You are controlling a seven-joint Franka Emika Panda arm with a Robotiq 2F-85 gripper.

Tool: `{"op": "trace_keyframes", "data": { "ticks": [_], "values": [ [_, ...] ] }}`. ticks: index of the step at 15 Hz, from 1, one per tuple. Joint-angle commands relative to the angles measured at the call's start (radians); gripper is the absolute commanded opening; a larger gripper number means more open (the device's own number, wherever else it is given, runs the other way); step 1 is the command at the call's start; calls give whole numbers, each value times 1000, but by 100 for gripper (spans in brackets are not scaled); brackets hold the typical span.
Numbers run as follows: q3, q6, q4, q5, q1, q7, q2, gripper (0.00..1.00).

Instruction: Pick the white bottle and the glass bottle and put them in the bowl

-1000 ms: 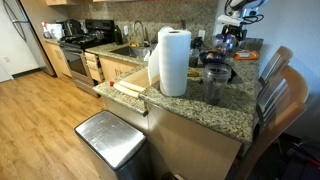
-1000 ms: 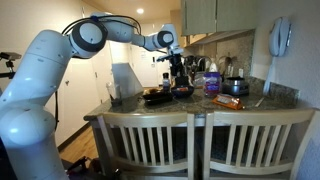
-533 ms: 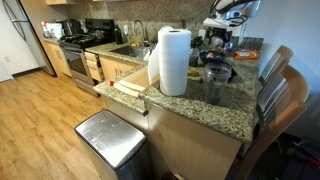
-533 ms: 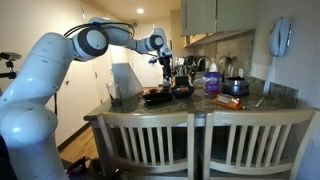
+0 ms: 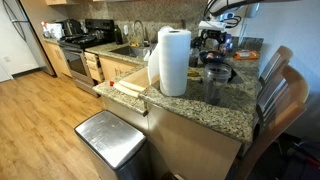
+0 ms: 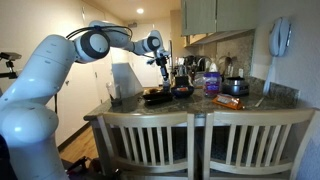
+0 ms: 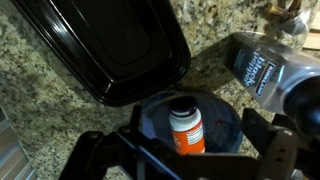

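Gripper [image 7: 186, 152] was wide, empty, over the bowl [image 7: 228, 118]. White bottle [image 7: 185, 128] sat in the bowl right below it. Glass bottle [image 7: 268, 66] lay ahead-right of it on the counter [image 7: 40, 60].

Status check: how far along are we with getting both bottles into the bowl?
Done: the white bottle, orange-labelled, sits inside the dark bowl. In hand: nothing; the gripper is open above the bowl, its fingers clear of that bottle. Left: the glass bottle is on the granite counter beside the bowl, outside it, not yet picked.
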Motion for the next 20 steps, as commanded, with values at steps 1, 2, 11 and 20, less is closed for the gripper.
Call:
{"op": "trace_keyframes", "data": {
  "ticks": [1, 2, 11, 20],
  "values": [
    [34, -52, 34, -15, 17, -145, -1, 100],
    [43, -88, 58, -13, 25, -184, 3, 100],
    [23, -1, 74, -17, 71, -128, -5, 75],
    [18, 84, 200, -18, 71, -27, 51, 100]
  ]
}}
